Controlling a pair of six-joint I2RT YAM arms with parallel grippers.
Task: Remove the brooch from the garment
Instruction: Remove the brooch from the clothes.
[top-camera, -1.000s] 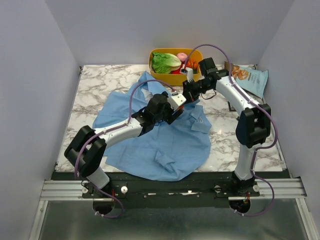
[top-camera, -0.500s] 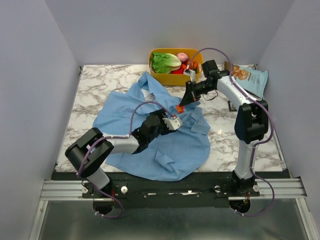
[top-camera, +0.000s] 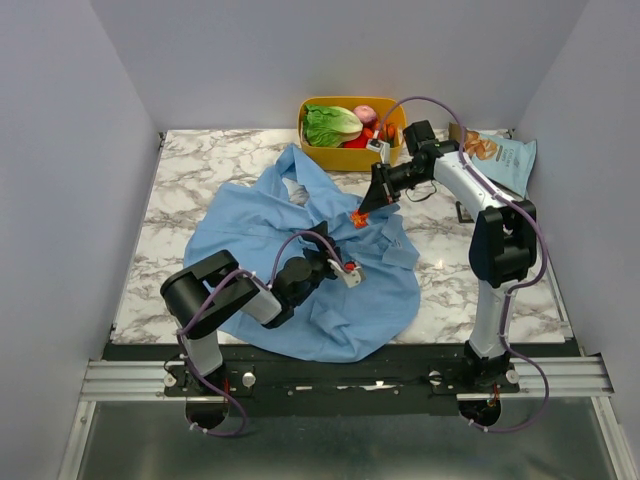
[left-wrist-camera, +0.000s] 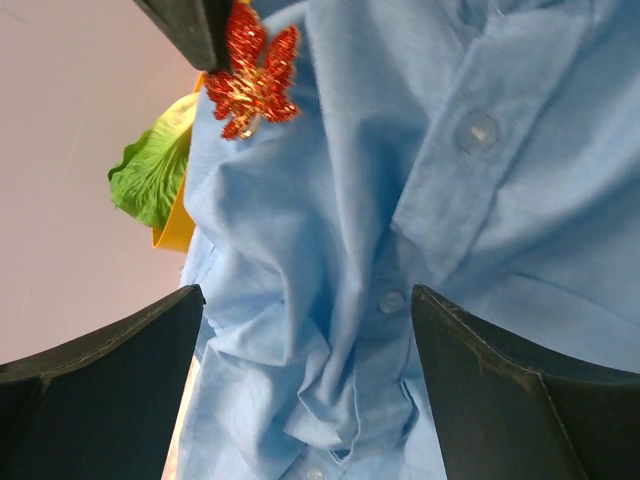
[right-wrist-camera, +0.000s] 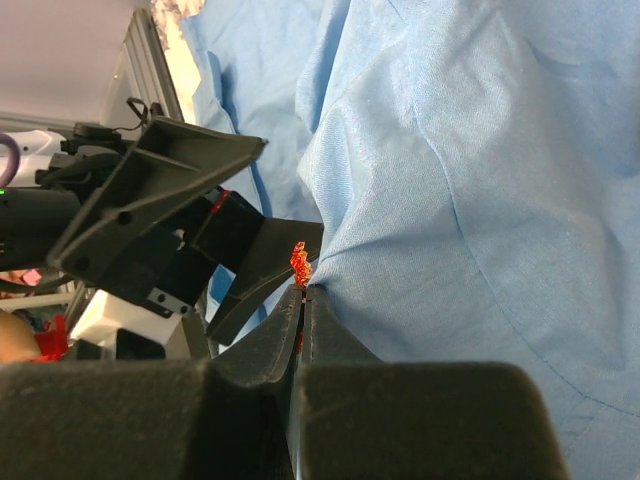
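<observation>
The garment lies spread on the desk beneath both hands. The left hand has drawn back toward its base and spread its jaws wide, holding nothing. The right hand is pinched closed on the brooch at its fingertips, against the cloth, so detachment now appears to depend on that hand alone.

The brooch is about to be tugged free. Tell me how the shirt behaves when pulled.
The shirt looks thin and floppy, bunched in soft folds, so it will probably lift and tent toward the brooch. It seems light. With only the right gripper pinching the brooch, the cloth may drag along.
</observation>
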